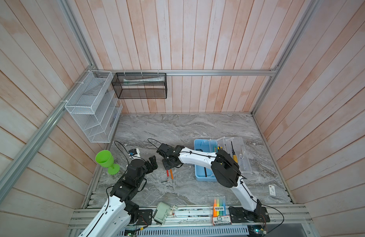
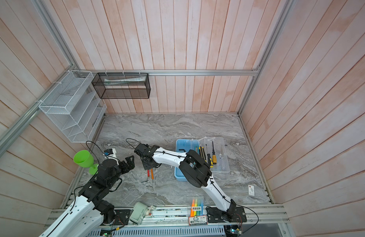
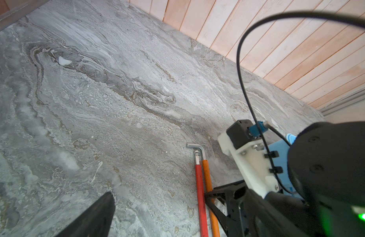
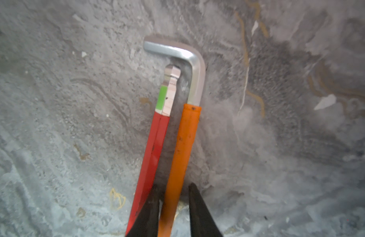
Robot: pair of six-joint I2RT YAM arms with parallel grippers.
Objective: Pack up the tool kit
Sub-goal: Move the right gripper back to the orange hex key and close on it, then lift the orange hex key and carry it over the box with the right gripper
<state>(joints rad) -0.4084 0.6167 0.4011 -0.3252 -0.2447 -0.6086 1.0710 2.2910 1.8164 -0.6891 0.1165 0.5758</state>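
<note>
Right wrist view shows the right gripper (image 4: 173,207) with jaws narrowed around the orange-sleeved hex key (image 4: 183,131); whether they clamp it cannot be told, and the red-sleeved hex key (image 4: 153,147) lies just beside. Both top views show that arm reaching leftward across the open light-blue tool case (image 1: 200,176) to the keys on the marble tabletop (image 1: 177,127). Left gripper (image 1: 153,162) hovers wide open, nothing held.

Red hex key (image 3: 200,195) beside orange hex key (image 3: 208,180) on marble table (image 3: 95,102).
</note>
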